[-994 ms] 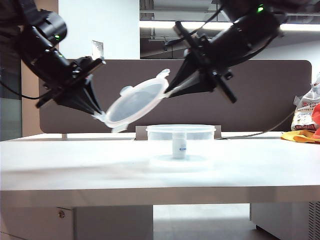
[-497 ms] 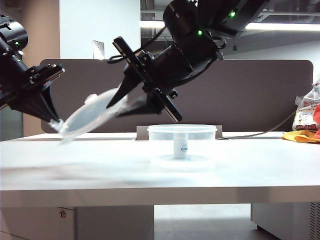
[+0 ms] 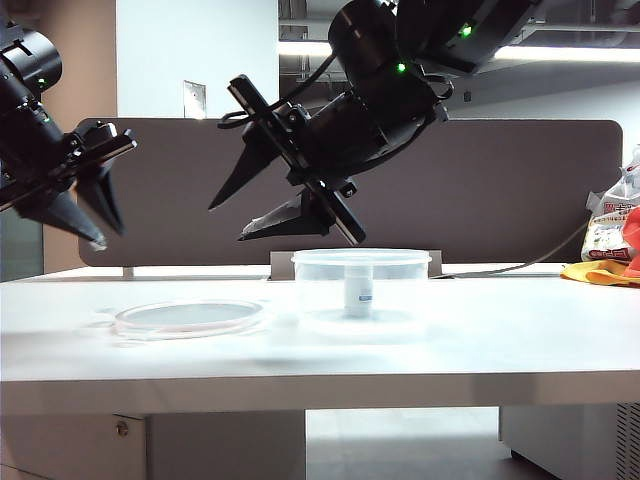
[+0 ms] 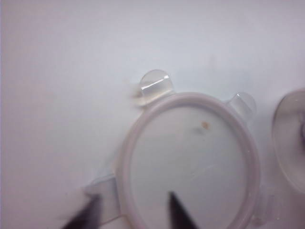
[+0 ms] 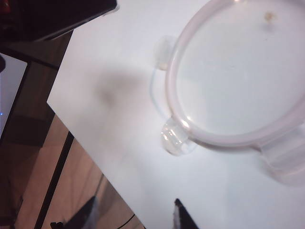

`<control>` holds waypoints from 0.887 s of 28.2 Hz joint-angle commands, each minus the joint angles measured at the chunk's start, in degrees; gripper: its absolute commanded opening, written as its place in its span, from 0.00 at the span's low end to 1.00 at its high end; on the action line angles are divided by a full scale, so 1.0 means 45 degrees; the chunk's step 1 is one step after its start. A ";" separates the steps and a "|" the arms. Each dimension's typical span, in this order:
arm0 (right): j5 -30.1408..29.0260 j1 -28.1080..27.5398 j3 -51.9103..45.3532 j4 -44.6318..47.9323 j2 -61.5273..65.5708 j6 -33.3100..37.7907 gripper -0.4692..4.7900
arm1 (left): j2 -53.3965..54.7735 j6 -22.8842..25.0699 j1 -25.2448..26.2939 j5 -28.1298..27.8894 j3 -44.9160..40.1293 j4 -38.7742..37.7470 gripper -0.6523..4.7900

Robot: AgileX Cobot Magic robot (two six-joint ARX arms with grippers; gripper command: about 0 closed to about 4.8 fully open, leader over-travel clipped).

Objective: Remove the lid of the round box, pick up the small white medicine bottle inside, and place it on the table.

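Observation:
The lid (image 3: 185, 318) lies flat on the table (image 3: 500, 340), left of the round box (image 3: 362, 285). The box stands open, with the small white medicine bottle (image 3: 359, 290) upright inside it. My left gripper (image 3: 108, 236) hangs open and empty above the lid's left side. The right gripper (image 3: 227, 224) reaches across above the gap between lid and box, also open and empty. The left wrist view looks down on the lid (image 4: 190, 162), with the left gripper (image 4: 135, 200) over its rim. In the right wrist view the lid (image 5: 238, 71) lies beyond the right gripper (image 5: 136, 205).
A dark brown divider panel (image 3: 520, 180) backs the table. Bags and an orange cloth (image 3: 612, 245) sit at the far right. The right wrist view shows the table's edge (image 5: 86, 143) with floor beyond it. The box's rim (image 4: 290, 138) shows in the left wrist view.
Both grippers held the lid tilted in the air and swung it down to the left. Now both have opened, and the lid lies flat on the table.

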 commanded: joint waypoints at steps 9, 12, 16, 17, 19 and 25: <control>0.0204 -0.1107 0.3478 -0.3492 -0.0204 -0.3181 0.57 | -0.0423 -0.0981 -0.1180 0.1685 0.0039 0.0510 0.56; 0.1190 -0.1506 0.4498 -0.5595 -0.0199 -0.4716 0.57 | -0.0617 -0.0743 -0.1885 0.1472 0.0214 0.0403 0.55; 0.2395 -0.1948 0.5406 -0.7611 -0.0204 -0.5940 0.57 | -0.0646 0.0019 -0.2667 0.0651 0.1039 -0.0597 0.51; 0.2623 -0.2055 0.5542 -0.7941 -0.0204 -0.6203 0.57 | -0.0646 0.0325 -0.2851 0.0389 0.1316 -0.0942 0.49; 0.3079 -0.2191 0.5765 -0.8485 -0.0209 -0.6499 0.56 | -0.0646 0.0967 -0.3317 -0.0262 0.1962 -0.1763 0.49; 0.3507 -0.2501 0.5790 -0.8709 -0.0223 -0.6853 0.53 | -0.0806 0.1826 -0.4070 -0.0534 0.3900 -0.4090 0.44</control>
